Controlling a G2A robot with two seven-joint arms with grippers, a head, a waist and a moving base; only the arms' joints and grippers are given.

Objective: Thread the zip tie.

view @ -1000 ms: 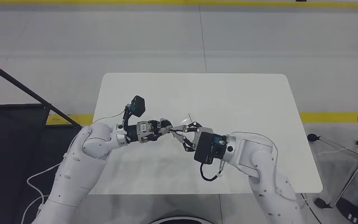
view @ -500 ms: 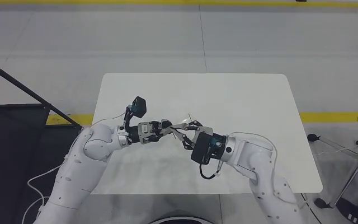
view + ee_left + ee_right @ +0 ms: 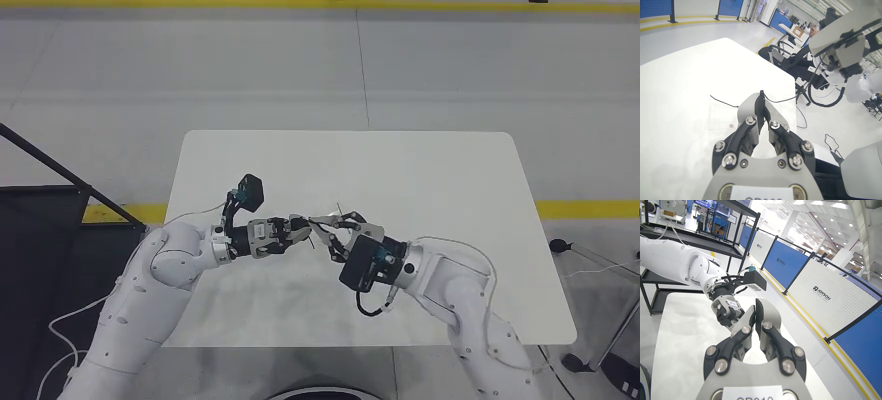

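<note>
Everything hangs on the left gripper [image 3: 761,99], held up over the middle of the white rectangular counter [image 3: 440,180]. Its fingers are pressed together and pinch the thin black plastic zip tie [image 3: 775,102] right at their tips. A small dark stub pokes out past the tips; I take it for the head end, though it is too small to be sure. From that pinch the strap does not run on along the fingers. It leaves crosswise, dips a little, then lifts away in the air to the side where the other arm stands. The right gripper [image 3: 755,308] faces the left gripper almost tip to tip, close beside it, so it is the nearer one to the free length of strap. Its fingers are also closed, pad against pad, but I cannot tell whether the strap sits between them. As I judge it, the next move depends on bringing the strap's far tip round so that it points back at the left gripper's fingertips, in line with the slot there.
</note>
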